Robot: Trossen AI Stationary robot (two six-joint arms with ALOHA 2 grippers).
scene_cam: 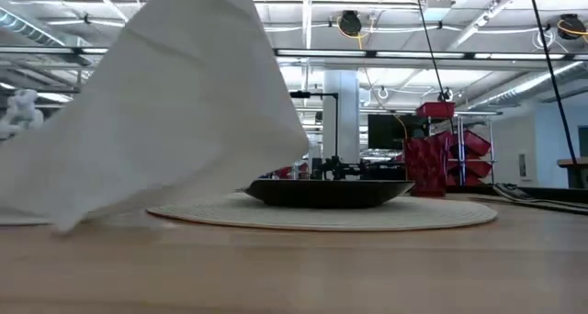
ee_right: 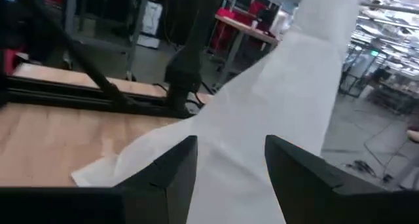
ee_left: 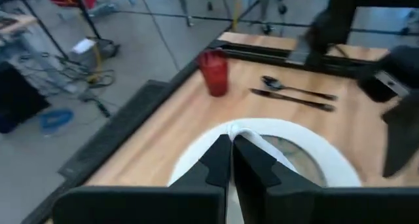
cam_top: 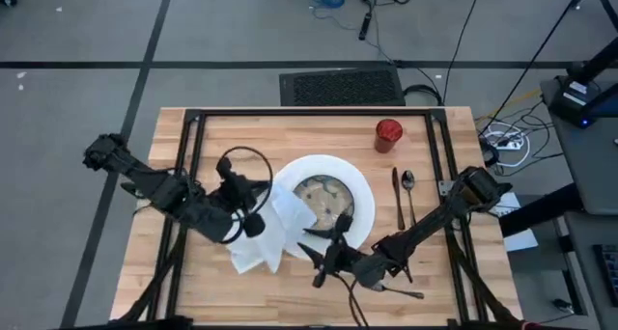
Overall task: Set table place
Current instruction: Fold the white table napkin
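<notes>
A white napkin [cam_top: 263, 245] lies left of the large white placemat [cam_top: 355, 187], with the speckled bowl [cam_top: 323, 199] on the placemat. My left gripper [cam_top: 261, 214] is shut on the napkin, which rises like a tent in the low view [scene_cam: 175, 103]. My right gripper [cam_top: 312, 261] stands open near the table's front edge, its fingers pointing at the napkin [ee_right: 275, 119] without touching it. The red cup [cam_top: 388, 134] stands at the far right. The knife [cam_top: 397, 197] and spoon [cam_top: 408, 187] lie right of the placemat. My left gripper pinches a raised fold of the napkin [ee_left: 247, 131] between its two shut fingers [ee_left: 216, 162], coming from the table's left. How many layers it has cannot be told. The held part is lifted, while the napkin's lower edge [scene_cam: 55, 224] stays on the table.
Black frame rails [cam_top: 319, 113] cross the table top. A thin metal piece [cam_top: 401, 291], perhaps the fork, lies under my right arm near the front edge. Bare wood [cam_top: 241, 142] lies at the table's far left.
</notes>
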